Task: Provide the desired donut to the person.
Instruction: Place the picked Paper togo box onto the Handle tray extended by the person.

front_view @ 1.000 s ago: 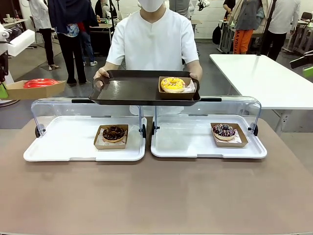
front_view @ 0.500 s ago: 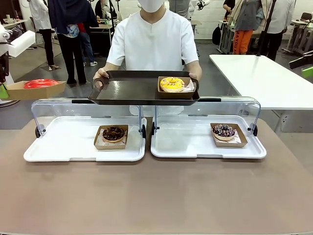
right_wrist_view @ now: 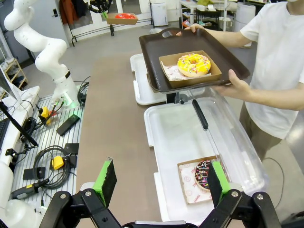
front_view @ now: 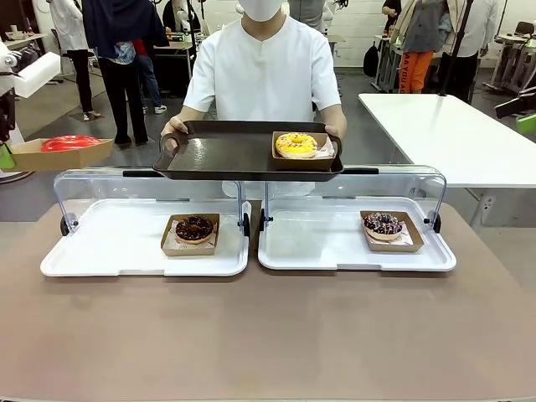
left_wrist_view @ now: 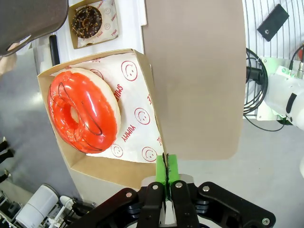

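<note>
Red-glazed ring donut (left_wrist_view: 83, 110) lay in its brown cardboard tray (left_wrist_view: 102, 167), on white paper printed "YUMMY" with smiley faces. Your left gripper (left_wrist_view: 166, 172) pinched that tray's rim, raised off the table's left side. Your right gripper (right_wrist_view: 161, 182) stood spread, holding nothing. The person in the white shirt (front_view: 264, 71) held a dark brown plastic serving tray (front_view: 226, 155) bearing a yellow sprinkled donut (front_view: 296, 144).

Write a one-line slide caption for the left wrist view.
Left gripper shut on the edge of a cardboard tray carrying a red-glazed donut.
</note>
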`<state>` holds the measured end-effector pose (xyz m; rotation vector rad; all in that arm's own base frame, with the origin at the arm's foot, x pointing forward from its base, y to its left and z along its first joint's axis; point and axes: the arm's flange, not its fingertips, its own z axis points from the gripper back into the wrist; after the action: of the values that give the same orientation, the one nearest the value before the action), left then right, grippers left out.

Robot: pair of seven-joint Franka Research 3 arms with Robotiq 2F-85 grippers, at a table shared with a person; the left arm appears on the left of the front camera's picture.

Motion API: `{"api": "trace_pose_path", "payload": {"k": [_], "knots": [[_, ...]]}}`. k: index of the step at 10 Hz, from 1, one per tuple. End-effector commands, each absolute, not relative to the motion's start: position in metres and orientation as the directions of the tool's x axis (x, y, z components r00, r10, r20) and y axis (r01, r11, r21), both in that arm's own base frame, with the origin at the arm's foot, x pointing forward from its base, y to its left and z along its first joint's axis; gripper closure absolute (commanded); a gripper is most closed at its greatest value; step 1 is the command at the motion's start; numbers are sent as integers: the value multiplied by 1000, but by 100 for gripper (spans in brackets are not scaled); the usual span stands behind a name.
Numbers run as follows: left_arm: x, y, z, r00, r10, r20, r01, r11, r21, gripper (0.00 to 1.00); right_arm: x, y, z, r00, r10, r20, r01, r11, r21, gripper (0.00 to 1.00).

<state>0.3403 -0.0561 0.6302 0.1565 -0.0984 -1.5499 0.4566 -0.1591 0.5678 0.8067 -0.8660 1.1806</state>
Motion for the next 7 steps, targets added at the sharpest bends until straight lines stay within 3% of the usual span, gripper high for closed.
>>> {"api": "trace_pose_path", "payload": {"k": [1,5,7], "knots": [[340,-56,630,20,-999,-36,987,14,162,99,456,-158,567,152,418,896,-978,196,74,0],[322,-106,697,-20,-996,-84,937,-48,346,99,456,-158,567,152,418,896,-978,196,74,0],[337,-153,708,-52,-992,-113,928,-90,361,99,456,-158,567,152,418,896,-978,196,74,0]]}}
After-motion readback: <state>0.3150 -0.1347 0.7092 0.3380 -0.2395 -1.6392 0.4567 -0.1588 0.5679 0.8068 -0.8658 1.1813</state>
